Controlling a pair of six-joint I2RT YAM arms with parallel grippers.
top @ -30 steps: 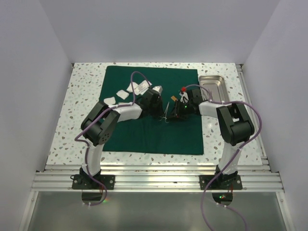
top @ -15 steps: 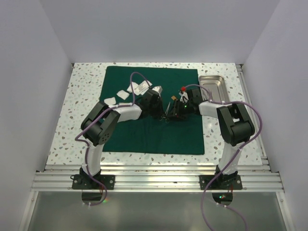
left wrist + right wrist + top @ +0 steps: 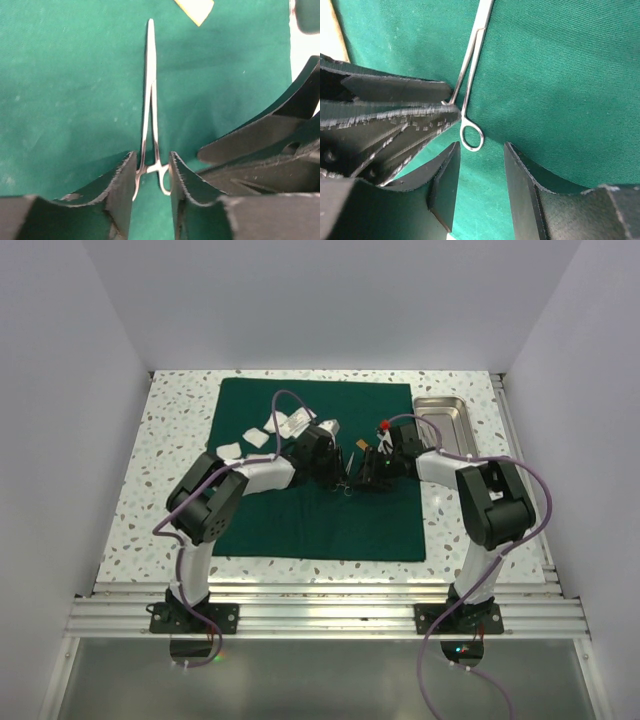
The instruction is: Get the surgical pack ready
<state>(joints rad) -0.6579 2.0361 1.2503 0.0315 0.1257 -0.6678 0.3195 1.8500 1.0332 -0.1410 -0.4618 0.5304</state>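
Note:
A dark green cloth point(image 3: 300, 515) lies spread on the table. Steel forceps point(image 3: 346, 472) lie on it at the middle, tips pointing away. My left gripper point(image 3: 338, 478) has its jaws partly open just over the forceps' ring handles point(image 3: 150, 90), which rest on the cloth point(image 3: 60, 100). My right gripper point(image 3: 360, 478) is open just behind one ring of the forceps point(image 3: 471, 136), close beside the left gripper's fingers point(image 3: 395, 115). White gauze pads point(image 3: 258, 436) lie on the cloth's left part. A steel tray point(image 3: 442, 420) stands right of the cloth. No scissors are visible.
A white packet point(image 3: 292, 422) lies beyond the gauze pads. A small tan tag point(image 3: 196, 7) lies past the forceps' tips. White walls enclose the speckled table point(image 3: 160, 470) on three sides. The two grippers nearly touch.
My left gripper has partly opened over the forceps' handles. My right gripper has shifted slightly right, away from them. The forceps stay on the cloth.

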